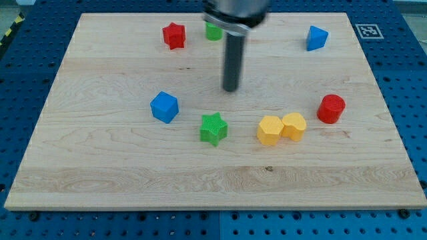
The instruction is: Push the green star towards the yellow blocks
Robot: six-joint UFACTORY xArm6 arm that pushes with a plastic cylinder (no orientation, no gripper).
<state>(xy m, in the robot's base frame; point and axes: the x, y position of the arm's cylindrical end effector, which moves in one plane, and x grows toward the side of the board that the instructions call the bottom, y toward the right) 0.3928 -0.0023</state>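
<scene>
The green star (213, 128) lies on the wooden board, a little below the middle. Two yellow blocks sit side by side to its right, touching each other: a yellow hexagon-like block (270, 130) and a yellow heart-like block (294, 125). My tip (231, 89) is above the star and slightly to its right, apart from it. A gap separates the star from the nearer yellow block.
A blue cube (164, 107) lies left of the star. A red cylinder (331, 109) is right of the yellow blocks. A red star (174, 35), a green block (213, 31) partly hidden by the arm, and a blue block (316, 38) sit near the view's top.
</scene>
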